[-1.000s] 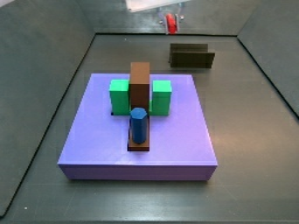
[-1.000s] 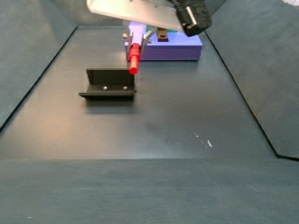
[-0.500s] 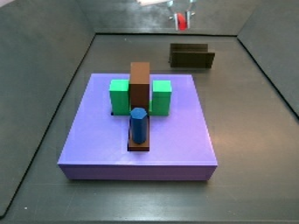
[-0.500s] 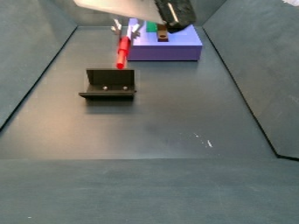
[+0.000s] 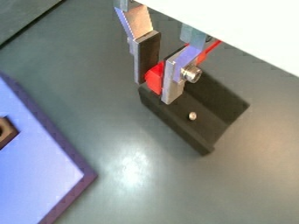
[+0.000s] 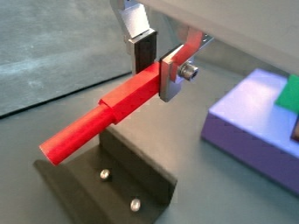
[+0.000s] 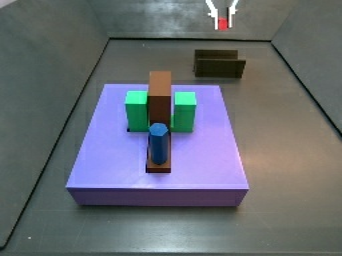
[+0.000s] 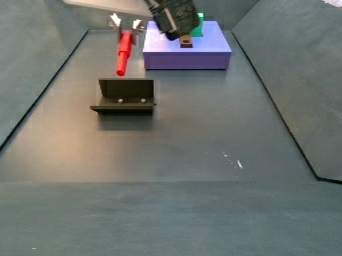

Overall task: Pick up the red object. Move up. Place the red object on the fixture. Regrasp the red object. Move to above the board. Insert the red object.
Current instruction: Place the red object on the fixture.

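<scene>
My gripper point(image 5: 158, 86) is shut on the red object point(image 6: 100, 114), a thin bright-red peg that sticks out lengthwise from between the silver fingers point(image 6: 176, 74). In a side view the peg point(image 8: 124, 52) is held nearly level in the gripper point(image 8: 124, 25), in the air above and behind the fixture point(image 8: 124, 97). The dark fixture point(image 5: 198, 118) lies just below the fingers in both wrist views. In a side view the gripper point(image 7: 222, 18) is at the far end, above the fixture point(image 7: 219, 64). The lavender board point(image 7: 158, 140) lies apart from it.
The board carries two green blocks point(image 7: 138, 110), a long brown bar point(image 7: 160, 95) and an upright blue cylinder point(image 7: 158, 143). Dark grey walls enclose the floor on all sides. The board's corner shows in a wrist view point(image 6: 251, 131).
The gripper has risen with the red object and shifted sideways, away from the board, so that it now hangs higher above the fixture. The fixture and board have not moved.
</scene>
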Robot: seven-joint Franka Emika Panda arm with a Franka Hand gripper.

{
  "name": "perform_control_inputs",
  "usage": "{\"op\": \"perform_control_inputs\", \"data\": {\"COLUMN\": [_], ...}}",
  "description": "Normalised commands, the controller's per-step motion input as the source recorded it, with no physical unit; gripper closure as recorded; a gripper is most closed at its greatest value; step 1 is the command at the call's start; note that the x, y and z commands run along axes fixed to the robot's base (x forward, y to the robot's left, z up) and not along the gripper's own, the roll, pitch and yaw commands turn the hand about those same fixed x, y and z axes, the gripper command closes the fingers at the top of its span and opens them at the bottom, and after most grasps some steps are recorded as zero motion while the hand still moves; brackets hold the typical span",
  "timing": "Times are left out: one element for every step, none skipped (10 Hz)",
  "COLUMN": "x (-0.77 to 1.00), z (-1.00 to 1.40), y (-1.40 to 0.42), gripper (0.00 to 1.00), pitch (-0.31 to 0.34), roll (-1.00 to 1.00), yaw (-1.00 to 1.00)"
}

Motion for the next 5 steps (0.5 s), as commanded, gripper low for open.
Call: {"op": "perform_control_inputs", "data": {"x": [0.55, 0.52, 0.51, 0.4, 0.22], "z": [0.08, 0.1, 0.06, 0.0, 0.0], "y": [0.0, 0.0, 0.0, 0.05, 0.11], "gripper": [1.0, 1.0, 1.0, 1.0, 1.0], "pitch": [0.2, 0.183, 0.177, 0.103, 0.017], "roll": [-1.0, -1.0, -1.0, -1.0, -1.0], "yaw": [0.0, 0.0, 0.0, 0.0, 0.0]}}
